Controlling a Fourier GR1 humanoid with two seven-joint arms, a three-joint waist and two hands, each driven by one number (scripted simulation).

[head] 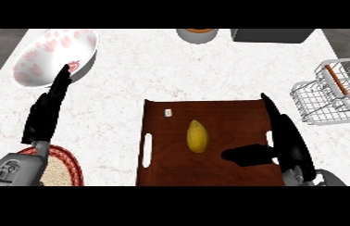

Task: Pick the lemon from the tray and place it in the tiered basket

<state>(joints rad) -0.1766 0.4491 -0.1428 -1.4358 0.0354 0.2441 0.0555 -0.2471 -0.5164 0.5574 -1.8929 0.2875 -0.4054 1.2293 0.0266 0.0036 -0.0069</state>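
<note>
A yellow lemon (197, 136) lies near the middle of the dark brown tray (164, 169). My right hand (287, 141) stands over the tray's right edge, fingers straight and pointing away, thumb stretched left toward the lemon with a small gap between them. It holds nothing. The white wire tiered basket (321, 97) sits at the right edge of the counter, beyond the right hand. My left hand (48, 110) rests open at the left, fingers up, its tips in front of a bowl.
A white bowl with pink spots (48, 53) stands at the back left. A red-rimmed plate (65, 167) lies at the lower left. A round container (197, 35) and a grey box (273, 35) sit along the back edge.
</note>
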